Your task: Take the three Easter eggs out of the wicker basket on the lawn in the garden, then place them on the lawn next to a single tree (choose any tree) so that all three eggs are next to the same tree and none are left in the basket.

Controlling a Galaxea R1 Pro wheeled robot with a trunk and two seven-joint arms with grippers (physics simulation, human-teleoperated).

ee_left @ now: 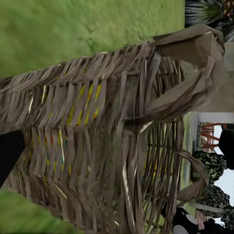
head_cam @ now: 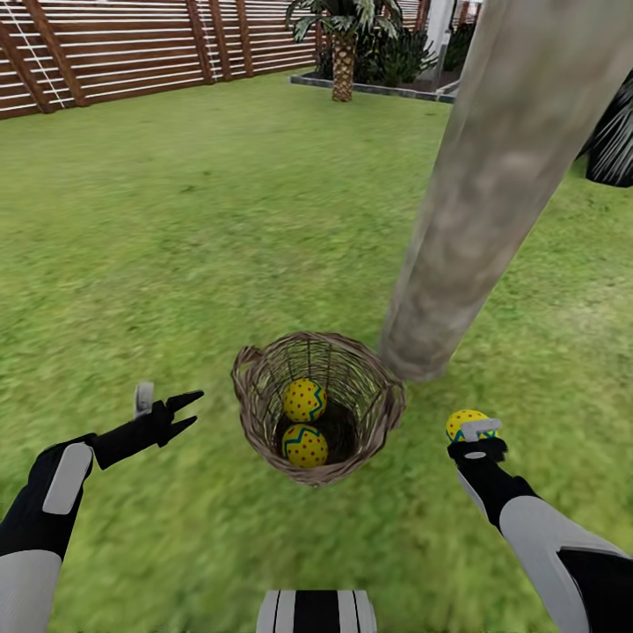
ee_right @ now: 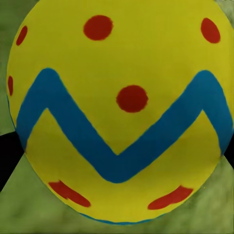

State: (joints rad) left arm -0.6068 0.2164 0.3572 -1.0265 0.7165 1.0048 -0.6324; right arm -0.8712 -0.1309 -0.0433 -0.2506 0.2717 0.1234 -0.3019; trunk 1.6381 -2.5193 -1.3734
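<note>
The wicker basket (head_cam: 255, 387) stands on the lawn (head_cam: 176, 220) right at the foot of the tree (head_cam: 492, 193). Two Easter eggs lie inside it, one (head_cam: 304, 400) above the other (head_cam: 305, 445). My right gripper (head_cam: 470, 428) is shut on the third egg (head_cam: 462, 420), low over the grass to the right of the basket and just in front of the trunk. That egg (ee_right: 122, 112) looms large in the right wrist view. My left gripper (head_cam: 186, 413) stands open to the left of the basket, whose woven wall (ee_left: 97, 146) is close up in the left wrist view.
A slatted wooden fence (head_cam: 132, 44) runs along the back left. A short palm (head_cam: 343, 53) grows just in front of a bordered bed (head_cam: 378, 88) at the back. Dark spiky foliage (head_cam: 615, 141) hangs at the right edge. Open grass lies to the left and right of the trunk.
</note>
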